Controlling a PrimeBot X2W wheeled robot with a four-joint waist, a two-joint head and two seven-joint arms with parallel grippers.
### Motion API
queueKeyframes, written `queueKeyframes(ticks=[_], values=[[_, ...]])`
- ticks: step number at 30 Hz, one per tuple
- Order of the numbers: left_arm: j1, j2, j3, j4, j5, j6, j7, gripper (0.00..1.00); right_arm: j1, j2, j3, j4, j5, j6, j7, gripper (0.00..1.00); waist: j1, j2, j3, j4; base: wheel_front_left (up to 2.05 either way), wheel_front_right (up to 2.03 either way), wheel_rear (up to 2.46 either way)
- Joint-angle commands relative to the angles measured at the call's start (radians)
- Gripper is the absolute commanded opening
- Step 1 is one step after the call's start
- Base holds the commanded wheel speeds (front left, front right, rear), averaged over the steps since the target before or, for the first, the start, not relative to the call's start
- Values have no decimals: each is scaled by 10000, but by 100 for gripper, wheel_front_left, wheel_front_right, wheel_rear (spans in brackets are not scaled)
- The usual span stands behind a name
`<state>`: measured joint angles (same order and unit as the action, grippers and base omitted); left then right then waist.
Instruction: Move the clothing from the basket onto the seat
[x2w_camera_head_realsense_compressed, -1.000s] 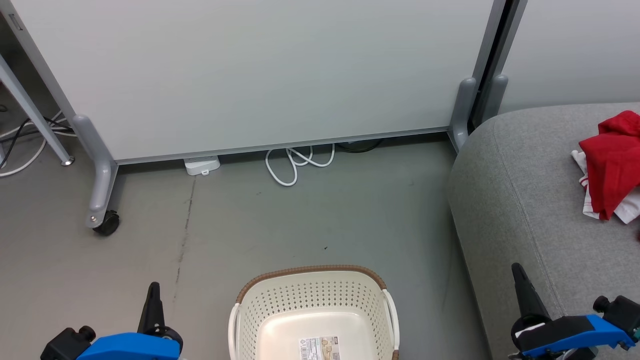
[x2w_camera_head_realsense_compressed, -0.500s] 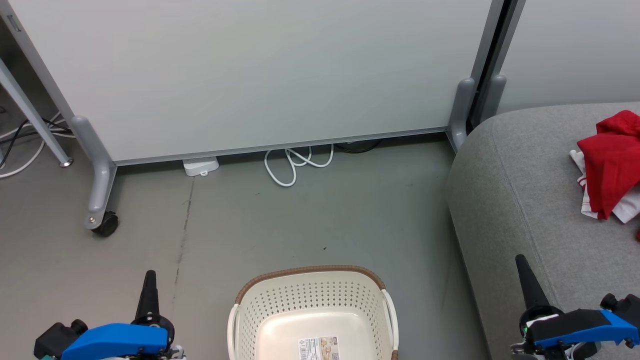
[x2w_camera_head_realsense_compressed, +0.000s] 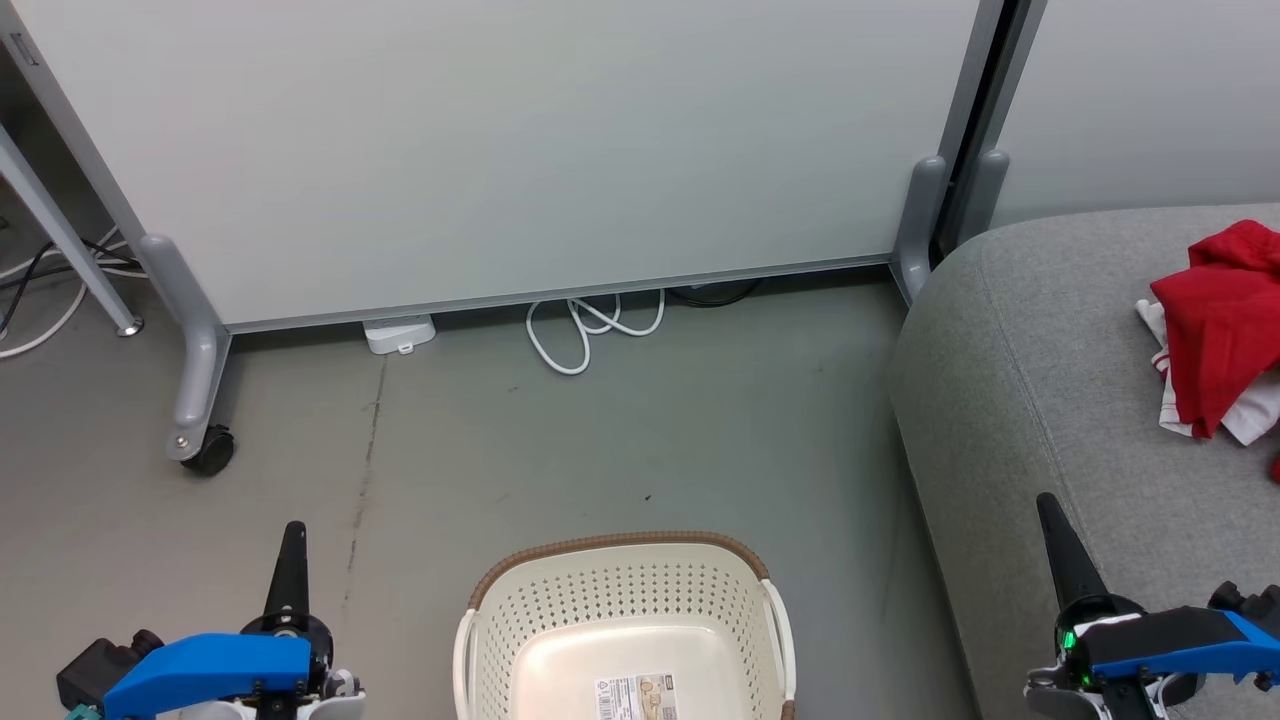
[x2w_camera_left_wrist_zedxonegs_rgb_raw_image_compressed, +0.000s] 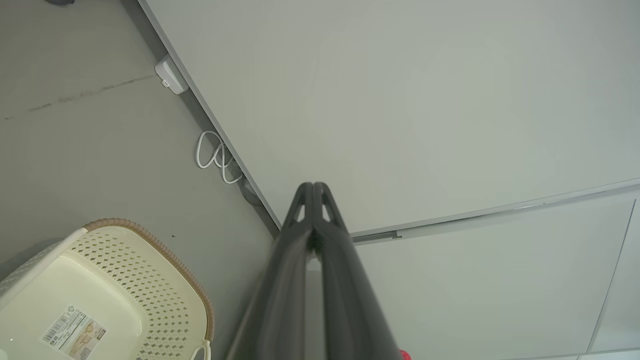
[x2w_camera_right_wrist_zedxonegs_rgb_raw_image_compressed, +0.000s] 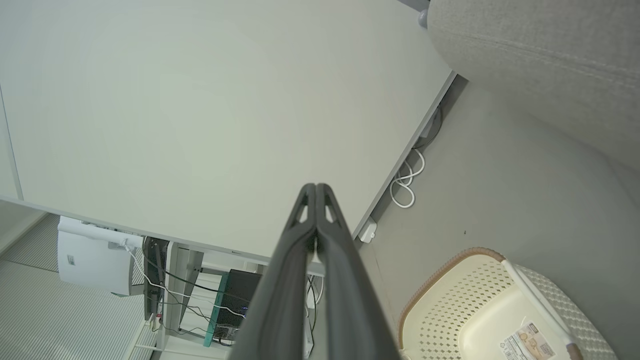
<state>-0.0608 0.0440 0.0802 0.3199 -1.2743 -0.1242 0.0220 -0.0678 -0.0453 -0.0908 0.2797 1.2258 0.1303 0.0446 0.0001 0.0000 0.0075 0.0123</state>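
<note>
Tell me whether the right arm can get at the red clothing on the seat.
Probably yes. The right gripper hovers by the seat, and only bare cushion lies between it and the clothing. Its jaws are shut, so they would need opening.

White cable (x2w_camera_head_realsense_compressed: 596, 325), maybe charger (x2w_camera_head_realsense_compressed: 400, 333), under partition (x2w_camera_head_realsense_compressed: 500, 150).

The clothing (x2w_camera_head_realsense_compressed: 1215, 315) is showing red with white trim, basket (x2w_camera_head_realsense_compressed: 620, 592) cream, hole-dotted, brown woven rim, seat (x2w_camera_head_realsense_compressed: 1030, 400) light grey.
</note>
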Motion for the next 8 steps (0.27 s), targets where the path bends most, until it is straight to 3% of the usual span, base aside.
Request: queueKeyframes(ticks=[1,8], values=[[-231,66,52,-153,-242,-75,63,0,-207,-57,-39,-124,285,5,69,0,-1,0,-1,-4,0,0,0],[-288,69,114,-268,-815,-82,230,0,-252,-60,-76,-171,941,6,189,0,-1,0,-8,-23,0,0,0]])
